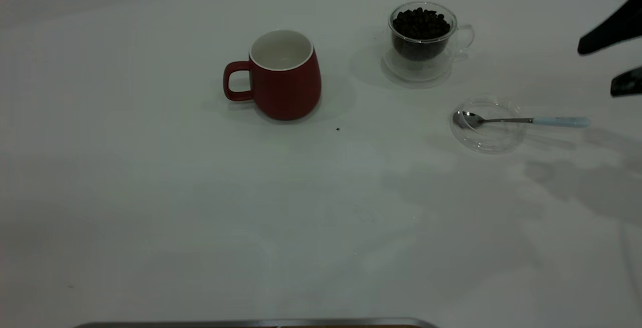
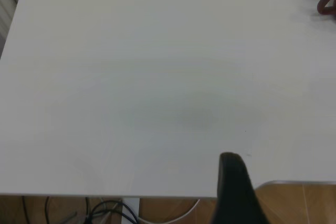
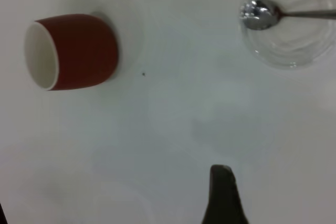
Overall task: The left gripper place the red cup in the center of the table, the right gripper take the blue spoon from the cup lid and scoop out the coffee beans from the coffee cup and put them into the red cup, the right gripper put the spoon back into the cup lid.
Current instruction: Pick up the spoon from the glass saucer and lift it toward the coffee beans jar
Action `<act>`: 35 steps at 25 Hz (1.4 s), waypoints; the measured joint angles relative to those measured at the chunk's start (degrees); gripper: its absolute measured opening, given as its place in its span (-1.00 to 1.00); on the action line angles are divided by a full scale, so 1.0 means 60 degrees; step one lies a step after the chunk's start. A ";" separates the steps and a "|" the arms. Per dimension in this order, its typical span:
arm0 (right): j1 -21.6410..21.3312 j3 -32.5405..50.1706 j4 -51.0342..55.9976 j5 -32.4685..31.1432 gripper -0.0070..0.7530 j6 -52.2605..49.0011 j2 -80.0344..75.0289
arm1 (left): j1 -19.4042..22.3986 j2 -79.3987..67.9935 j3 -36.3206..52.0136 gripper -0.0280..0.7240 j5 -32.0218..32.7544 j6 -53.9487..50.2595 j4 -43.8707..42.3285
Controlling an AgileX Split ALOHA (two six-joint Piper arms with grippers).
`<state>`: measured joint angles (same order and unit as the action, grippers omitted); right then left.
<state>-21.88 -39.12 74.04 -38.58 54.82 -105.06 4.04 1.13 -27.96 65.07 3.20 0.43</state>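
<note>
Hovering arm: the right gripper (image 1: pixel 614 62) is hanging at the exterior view's right edge, above and beyond the spoon handle; its two black fingers are standing apart, holding nothing
Left arm: the left gripper (image 2: pixel 236 190) is showing only one dark finger over the table's near edge in its own wrist view; it is open
Red cup: the red cup (image 1: pixel 285 74) is standing upright near the middle of the table (image 1: pixel 150 207), handle pointing to the view's left, white inside looking bare
Coffee cup: the coffee cup (image 1: pixel 424 37) is sitting right of the red cup, well apart; the coffee beans (image 1: pixel 420 23) are filling it nearly to the rim
Spoon: the blue spoon (image 1: pixel 521 120) is lying with its metal bowl in the cup lid (image 1: pixel 489 126), pale handle sticking out past the rim toward the right
View differences: the right wrist view is showing the red cup (image 3: pixel 73 52) and the spoon bowl (image 3: pixel 258 14) in the lid (image 3: pixel 291 22); the left wrist view is catching only the cup's handle (image 2: pixel 328 2) at its edge
</note>
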 joint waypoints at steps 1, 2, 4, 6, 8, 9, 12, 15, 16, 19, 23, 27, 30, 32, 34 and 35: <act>-0.0085 0.0000 0.0111 -0.0015 0.53 0.0195 -0.0207 | 0.0000 0.0000 0.0000 0.50 0.0000 0.0000 0.0000; -0.0172 0.0000 0.0212 -0.0036 0.53 0.0353 -0.0400 | 0.0000 0.0000 0.0000 0.50 0.0000 0.0000 0.0000; -0.0341 0.0000 0.0378 -0.0068 0.53 0.0652 -0.0743 | 0.0000 0.0000 0.0000 0.50 0.0000 0.0000 0.0000; -0.0538 0.0000 0.0503 -0.0069 0.53 0.0870 -0.1089 | 0.0000 0.0000 0.0000 0.50 0.0000 0.0000 0.0000; -0.0704 -0.0017 0.0682 -0.0069 0.53 0.1202 -0.1475 | 0.0000 0.0000 0.0000 0.50 0.0000 0.0013 0.0000; -0.0770 -0.0017 0.0861 -0.0069 0.53 0.1399 -0.1656 | 0.0000 0.0000 0.0000 0.50 0.0000 0.0013 0.0000; -0.0964 -0.0017 0.1443 -0.0148 0.53 0.2090 -0.2090 | 0.0000 0.0000 0.0000 0.50 0.0000 0.0013 0.0000; -0.1207 -0.0050 0.2051 -0.0425 0.53 0.2827 -0.2531 | 0.0000 0.0000 0.0000 0.50 0.0000 0.0013 0.0000; -0.1303 -0.0070 0.2270 -0.0518 0.53 0.3053 -0.2708 | 0.0000 0.0000 0.0000 0.50 0.0000 0.0013 0.0000; -0.1597 -0.0096 0.2913 -0.0776 0.53 0.3861 -0.3268 | 0.0000 0.0000 0.0000 0.50 0.0000 0.0013 0.0000; -0.1894 -0.0155 0.3631 -0.1193 0.53 0.4953 -0.4053 | 0.0000 0.0000 0.0000 0.50 0.0000 0.0013 0.0000; -0.1982 -0.0715 0.3747 -0.1579 0.53 0.5519 -0.4829 | 0.0000 0.0000 0.0000 0.50 0.0000 0.0013 0.0000; -0.2013 -0.1335 0.3437 -0.1863 0.53 0.5486 -0.5336 | 0.0000 0.0000 0.0000 0.50 0.0000 0.0013 0.0000; -0.2042 -0.1725 0.3089 -0.1999 0.53 0.5298 -0.5592 | 0.0000 0.0000 0.0000 0.50 0.0000 0.0013 0.0000; -0.2049 -0.2098 0.2842 -0.2140 0.53 0.5164 -0.5810 | 0.0000 0.0000 0.0000 0.50 0.0000 0.0013 0.0000; -0.2049 -0.2258 0.2732 -0.2218 0.53 0.5098 -0.5888 | 0.0000 0.0000 0.0000 0.50 0.0000 0.0013 0.0000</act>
<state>-34.17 -52.67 90.43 -51.89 85.41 -140.39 4.04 1.13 -27.96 65.07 3.28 0.43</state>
